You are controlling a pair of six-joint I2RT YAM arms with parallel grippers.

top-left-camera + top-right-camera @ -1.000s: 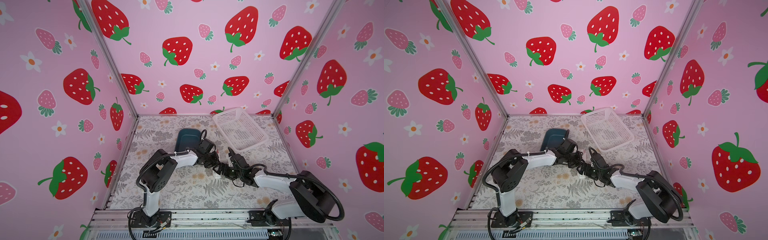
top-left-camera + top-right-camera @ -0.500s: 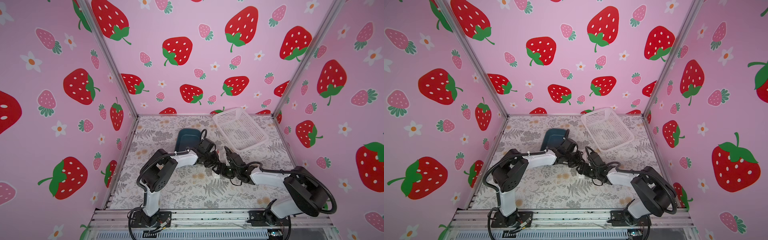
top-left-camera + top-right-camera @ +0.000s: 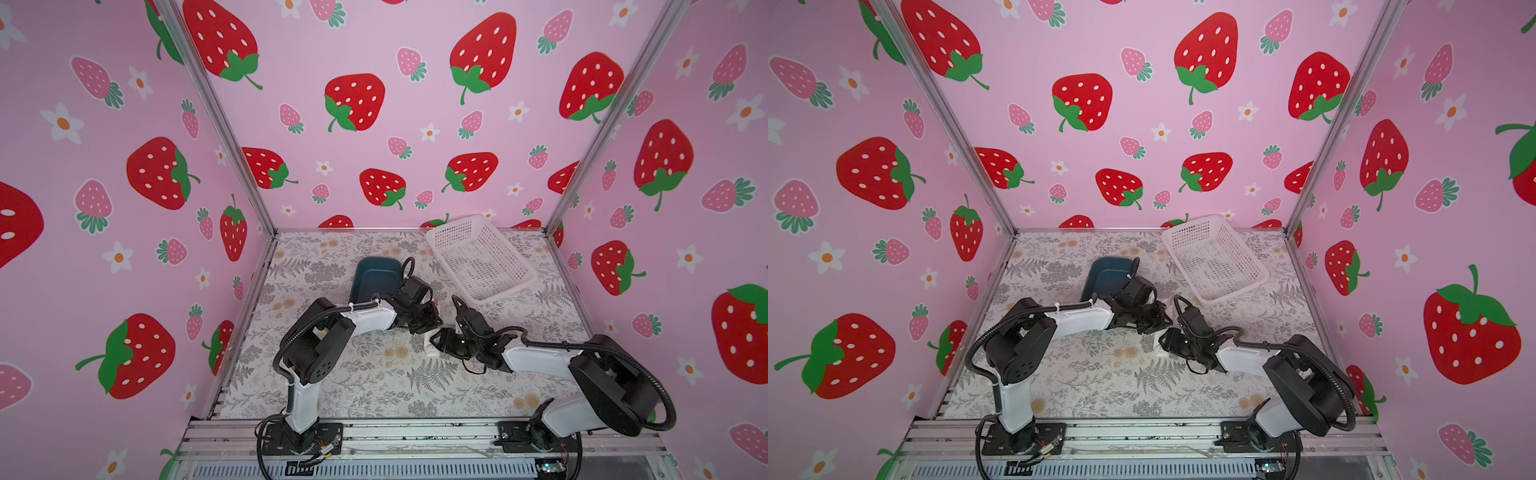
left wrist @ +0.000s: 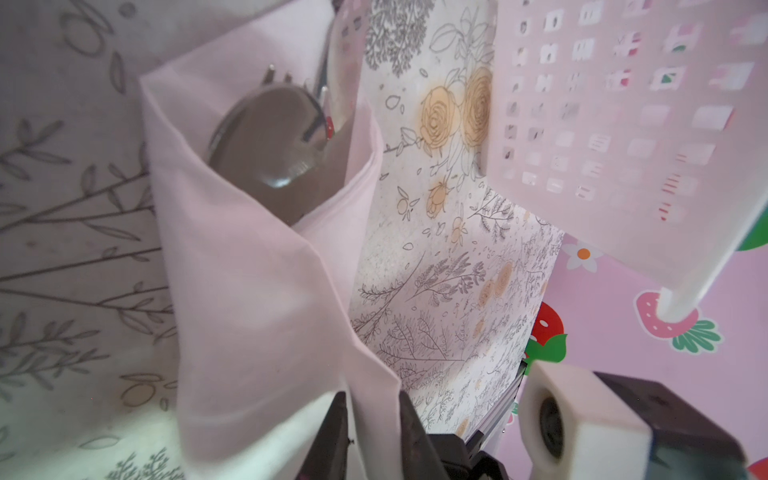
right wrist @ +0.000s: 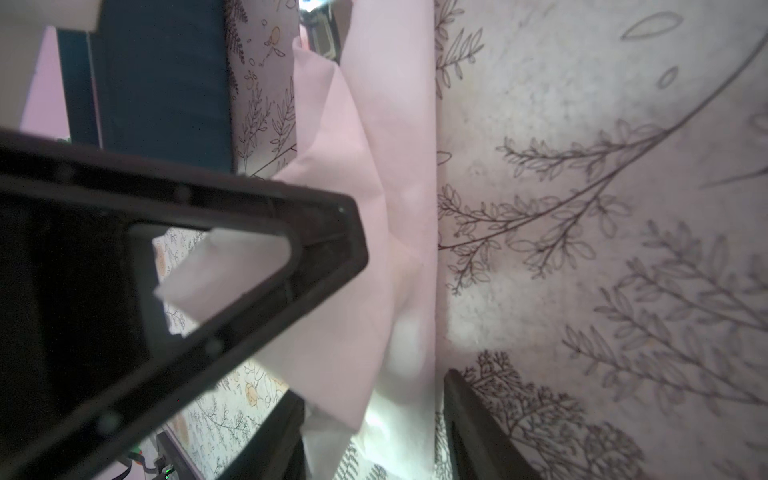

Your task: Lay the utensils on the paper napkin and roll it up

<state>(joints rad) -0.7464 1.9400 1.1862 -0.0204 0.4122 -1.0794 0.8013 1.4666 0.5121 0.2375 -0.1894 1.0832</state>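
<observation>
Lying mid-worktop [image 3: 374,374] between both arms, napkin [image 4: 257,291] rolled round spoon [image 4: 270,137] and fork [image 4: 274,75], left claw [image 4: 370,399] slightly apart around a loose fold, right claw [image 5: 374,386] astride the roll, can't tell if squeezing

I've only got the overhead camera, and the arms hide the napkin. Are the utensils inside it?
Observer: Yes. The left wrist view shows the bowl of the spoon and the tines of the fork inside the open end of the folded paper napkin.
Operator: Where is the left pincer?
Observer: The left pincer has a napkin fold between its fingers.
Operator: And the right?
Observer: In the right wrist view the right pincer straddles the napkin, fingers apart.
</observation>
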